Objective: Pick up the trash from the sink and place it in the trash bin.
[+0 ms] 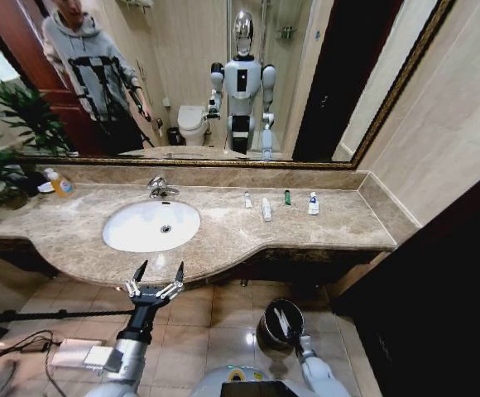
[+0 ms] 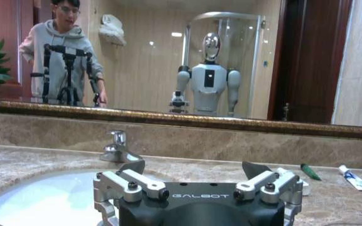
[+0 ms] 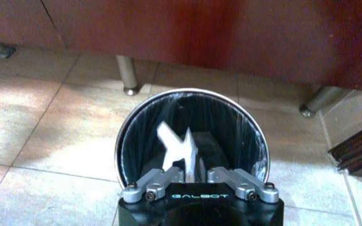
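Observation:
The white oval sink [image 1: 132, 236] is set in the marble countertop, and I see nothing lying in its basin. Toiletries lie on the counter to its right: a small white tube [image 1: 247, 200], a longer white tube [image 1: 266, 209], a tiny green bottle [image 1: 287, 197] and a blue-capped mini bottle [image 1: 313, 203]. My left gripper [image 1: 159, 273] hangs open in front of the counter edge, level with the sink [image 2: 36, 200]. My right gripper [image 3: 176, 136] is shut, low over the mouth of the black trash bin [image 3: 231, 122], with white paper seen between its fingers.
A chrome faucet [image 1: 160, 188] stands behind the basin. A yellow-orange soap bottle [image 1: 60, 183] and a plant [image 1: 8, 141] are at the counter's far left. The bin [image 1: 266, 332] sits on the tiled floor under the counter edge. A dark panel [image 1: 439, 281] closes the right side.

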### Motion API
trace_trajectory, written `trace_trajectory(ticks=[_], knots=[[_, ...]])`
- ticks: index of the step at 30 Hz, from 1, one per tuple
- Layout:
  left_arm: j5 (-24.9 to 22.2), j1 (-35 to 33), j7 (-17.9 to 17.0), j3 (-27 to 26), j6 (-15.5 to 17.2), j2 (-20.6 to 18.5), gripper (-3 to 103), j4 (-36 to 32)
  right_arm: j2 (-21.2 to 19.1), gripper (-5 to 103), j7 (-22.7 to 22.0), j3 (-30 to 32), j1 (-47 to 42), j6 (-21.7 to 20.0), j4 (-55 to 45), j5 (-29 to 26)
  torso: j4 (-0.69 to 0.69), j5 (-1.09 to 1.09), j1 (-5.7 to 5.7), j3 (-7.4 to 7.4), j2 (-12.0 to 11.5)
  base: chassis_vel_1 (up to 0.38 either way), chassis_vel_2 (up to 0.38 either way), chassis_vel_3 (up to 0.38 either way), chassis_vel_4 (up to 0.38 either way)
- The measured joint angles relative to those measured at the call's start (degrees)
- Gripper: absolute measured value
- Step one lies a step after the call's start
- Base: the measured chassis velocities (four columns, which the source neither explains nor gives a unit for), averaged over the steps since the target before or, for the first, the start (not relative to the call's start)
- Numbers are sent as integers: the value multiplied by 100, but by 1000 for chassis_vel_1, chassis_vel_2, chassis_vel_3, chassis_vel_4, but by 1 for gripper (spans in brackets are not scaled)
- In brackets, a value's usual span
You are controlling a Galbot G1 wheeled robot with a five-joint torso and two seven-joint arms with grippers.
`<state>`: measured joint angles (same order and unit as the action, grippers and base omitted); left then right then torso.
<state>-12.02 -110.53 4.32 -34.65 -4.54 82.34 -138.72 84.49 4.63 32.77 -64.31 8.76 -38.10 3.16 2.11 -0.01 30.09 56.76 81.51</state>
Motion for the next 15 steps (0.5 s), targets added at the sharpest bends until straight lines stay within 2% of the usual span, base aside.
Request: trace_trajectory(ticks=[1,4,6,7,8,10,11,12,14,15], knots=[[0,0,0,0,0,0,100,0,0,18,7,1,9,0,17,6,0,-1,0,0,0,0,0,0,0],[0,0,0,0,0,0,100,0,-2,19,27,2,0,-29,8,49,0,0,0,0,0,0,0,0,0],[0,0,0,0,0,0,100,0,-6,33,30,26,-18,-40,7,193,0,0,-1,-1,0,0,0,0,0],[0,0,0,0,0,0,100,0,-6,33,30,26,-18,-40,7,193,0,0,-1,-1,0,0,0,0,0],[0,0,0,0,0,0,100,0,-6,38,28,34,-43,-40,-11,220,0,0,-1,-1,0,0,0,0,0],[0,0,0,0,0,0,100,0,-7,38,27,40,-92,-41,-71,232,0,1,-1,0,0,0,0,0,0],[0,0,0,0,0,0,100,0,-16,49,26,47,-161,-47,-177,237,0,2,-1,0,0,0,0,0,0],[0,0,0,0,0,0,100,0,-23,49,24,50,-191,-50,-222,237,0,1,-1,0,0,0,0,0,0],[0,0,0,0,0,0,100,0,-82,60,-23,69,-346,-53,-424,243,0,1,-1,-1,0,0,0,0,0],[0,0,0,0,0,0,100,0,-82,60,-23,69,-346,-53,-424,243,0,1,-1,-1,0,0,0,0,0]])
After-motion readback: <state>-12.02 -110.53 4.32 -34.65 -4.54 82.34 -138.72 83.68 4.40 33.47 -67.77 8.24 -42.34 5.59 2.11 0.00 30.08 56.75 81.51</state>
